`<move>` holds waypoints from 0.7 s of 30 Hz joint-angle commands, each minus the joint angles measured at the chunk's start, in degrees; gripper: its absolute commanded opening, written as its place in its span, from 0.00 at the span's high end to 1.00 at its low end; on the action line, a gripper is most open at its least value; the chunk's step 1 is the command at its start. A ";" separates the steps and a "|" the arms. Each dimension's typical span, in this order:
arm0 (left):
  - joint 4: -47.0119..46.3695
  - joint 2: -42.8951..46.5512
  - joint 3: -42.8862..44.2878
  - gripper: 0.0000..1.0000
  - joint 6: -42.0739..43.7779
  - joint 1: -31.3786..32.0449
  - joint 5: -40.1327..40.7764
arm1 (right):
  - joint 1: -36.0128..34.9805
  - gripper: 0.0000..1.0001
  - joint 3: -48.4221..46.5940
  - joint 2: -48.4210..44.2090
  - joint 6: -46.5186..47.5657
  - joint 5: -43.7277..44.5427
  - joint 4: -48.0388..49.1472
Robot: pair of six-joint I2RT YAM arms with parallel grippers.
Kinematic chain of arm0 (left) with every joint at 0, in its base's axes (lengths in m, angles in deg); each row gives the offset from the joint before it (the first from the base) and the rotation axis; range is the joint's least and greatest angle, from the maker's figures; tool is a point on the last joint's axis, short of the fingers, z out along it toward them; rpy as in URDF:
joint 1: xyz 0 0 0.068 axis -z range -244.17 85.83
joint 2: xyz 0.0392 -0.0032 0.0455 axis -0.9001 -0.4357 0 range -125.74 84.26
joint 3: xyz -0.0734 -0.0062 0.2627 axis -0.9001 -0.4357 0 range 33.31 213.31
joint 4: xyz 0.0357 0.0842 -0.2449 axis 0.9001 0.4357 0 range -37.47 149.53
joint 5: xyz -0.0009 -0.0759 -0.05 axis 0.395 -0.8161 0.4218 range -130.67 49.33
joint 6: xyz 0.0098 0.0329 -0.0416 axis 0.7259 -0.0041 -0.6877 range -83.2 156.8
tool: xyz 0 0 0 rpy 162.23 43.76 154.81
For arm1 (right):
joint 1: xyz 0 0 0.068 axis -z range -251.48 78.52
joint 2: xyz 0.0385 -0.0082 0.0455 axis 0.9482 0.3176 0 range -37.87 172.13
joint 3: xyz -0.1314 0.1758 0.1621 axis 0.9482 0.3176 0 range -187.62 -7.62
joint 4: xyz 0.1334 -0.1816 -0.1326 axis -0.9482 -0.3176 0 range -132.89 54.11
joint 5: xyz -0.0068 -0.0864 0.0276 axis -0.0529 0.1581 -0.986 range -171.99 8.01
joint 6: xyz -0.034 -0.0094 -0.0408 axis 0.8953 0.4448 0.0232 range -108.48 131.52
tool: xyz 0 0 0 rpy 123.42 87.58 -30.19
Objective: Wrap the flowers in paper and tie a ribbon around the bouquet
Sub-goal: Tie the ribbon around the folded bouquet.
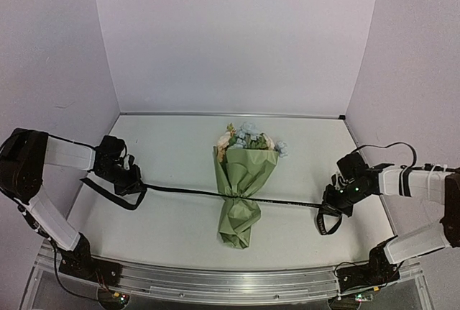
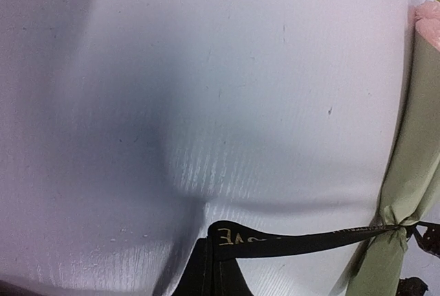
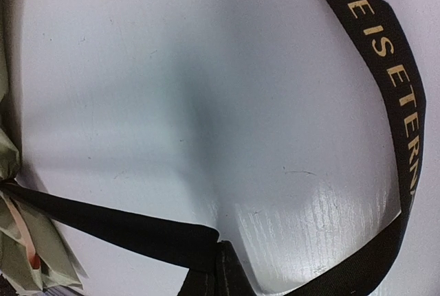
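Centre of the frame, the bouquet (image 1: 244, 180) lies fully wrapped. My left gripper (image 1: 135, 183) and right gripper (image 1: 332, 206) are each clamped on an end of the ribbon (image 1: 187, 190), drawn taut across its pinched neck. Wrapping looks done; I judge the tie is cinching, with release next.

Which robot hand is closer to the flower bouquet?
Right, by a little. The right gripper sits right of the bouquet; the left gripper is farther off on the other side. Both pinch the ribbon.

A narrow black lettered ribbon (image 2: 302, 240) runs taut over the white tabletop (image 2: 206, 69), cinching the sage-green paper wrap (image 2: 414, 165).
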 commanded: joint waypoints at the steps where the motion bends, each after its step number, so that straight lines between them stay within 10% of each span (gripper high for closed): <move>1: 1.79 3.04 -0.46 1.00 -1.76 -7.00 17.45 | 4.46 1.00 2.35 -1.16 -2.41 14.03 -10.92; 21: -0.67 8.35 -3.89 1.00 -4.53 -12.36 15.72 | 10.53 1.00 -0.26 -2.94 -3.34 10.27 -13.15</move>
